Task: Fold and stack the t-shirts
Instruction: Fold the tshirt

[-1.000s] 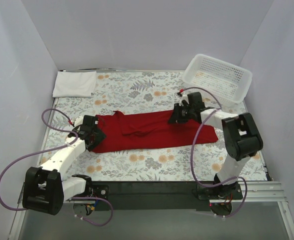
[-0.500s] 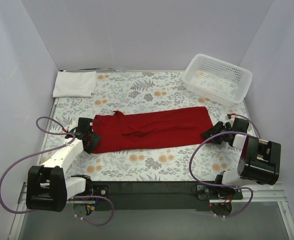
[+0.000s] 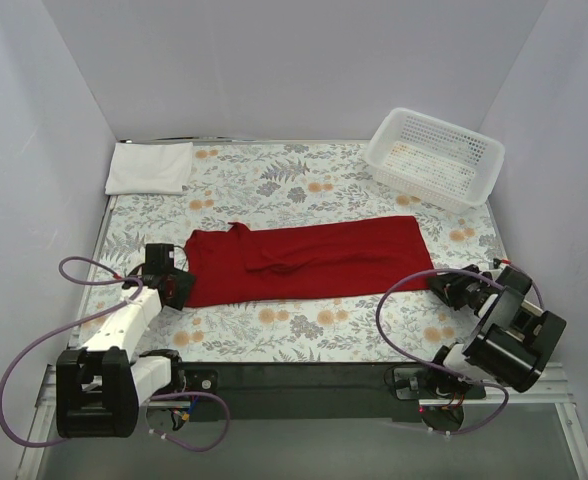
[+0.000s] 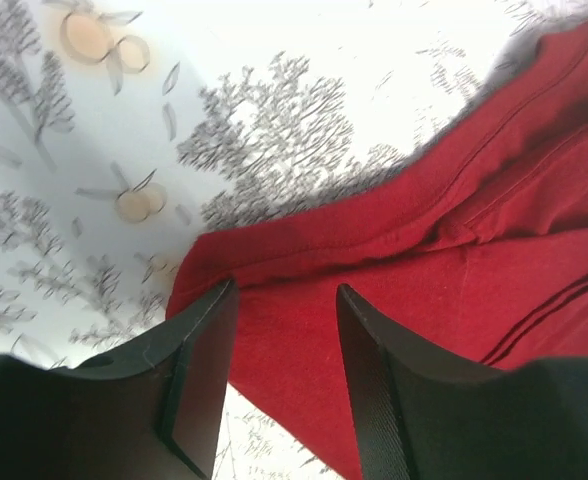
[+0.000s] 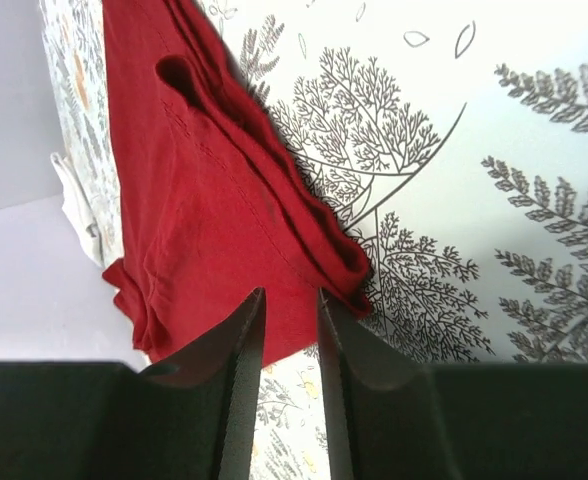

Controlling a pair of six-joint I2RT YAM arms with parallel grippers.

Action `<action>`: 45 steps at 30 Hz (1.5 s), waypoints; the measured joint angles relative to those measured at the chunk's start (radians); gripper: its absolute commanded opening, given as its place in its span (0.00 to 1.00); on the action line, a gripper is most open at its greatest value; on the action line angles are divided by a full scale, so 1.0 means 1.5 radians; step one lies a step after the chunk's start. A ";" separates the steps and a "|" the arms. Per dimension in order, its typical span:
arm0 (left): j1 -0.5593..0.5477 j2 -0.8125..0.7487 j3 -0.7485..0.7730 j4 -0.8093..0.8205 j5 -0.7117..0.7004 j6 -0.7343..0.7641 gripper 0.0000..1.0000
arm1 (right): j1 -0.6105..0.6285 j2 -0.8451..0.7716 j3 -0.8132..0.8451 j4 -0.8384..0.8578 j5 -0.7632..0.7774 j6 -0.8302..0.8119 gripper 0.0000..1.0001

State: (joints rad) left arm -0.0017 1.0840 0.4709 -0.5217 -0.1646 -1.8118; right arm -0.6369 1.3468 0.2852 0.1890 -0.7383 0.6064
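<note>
A deep red t-shirt [image 3: 314, 260] lies folded into a long band across the middle of the flowered table. My left gripper [image 3: 180, 287] sits low at the band's left end. In the left wrist view its jaws [image 4: 284, 292] stand open over the red cloth [image 4: 454, 270], with nothing pinched between them. My right gripper [image 3: 438, 284] is just off the band's near right corner. In the right wrist view it [image 5: 289, 295] is open by a narrow gap, pointing at the red cloth [image 5: 194, 200] and holding nothing. A white folded t-shirt [image 3: 149, 167] lies at the back left.
A white mesh basket [image 3: 434, 155] stands tilted at the back right corner. Grey walls close in the table on three sides. Purple cables loop beside both arms. The black mounting rail [image 3: 304, 380] runs along the near edge.
The right arm has left the shirt's far right edge and swung to the near right; the red cloth there now lies spread flat. The left gripper drew back slightly and its jaws narrowed.
</note>
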 measured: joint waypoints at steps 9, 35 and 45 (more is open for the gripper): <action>-0.001 -0.021 0.063 -0.076 0.016 0.067 0.60 | 0.143 -0.149 0.001 -0.036 0.094 -0.039 0.42; -0.087 0.526 0.502 0.061 0.116 0.178 0.47 | 0.851 0.093 0.392 -0.161 0.362 -0.278 0.42; -0.100 0.541 0.517 0.067 0.111 0.178 0.42 | 0.926 0.170 0.497 -0.179 0.394 -0.334 0.42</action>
State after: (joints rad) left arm -0.1516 1.8950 1.2461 -0.4213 0.0021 -1.5444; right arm 0.7517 1.6012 1.0313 -0.0799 -0.1478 0.1047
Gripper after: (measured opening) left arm 0.438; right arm 0.425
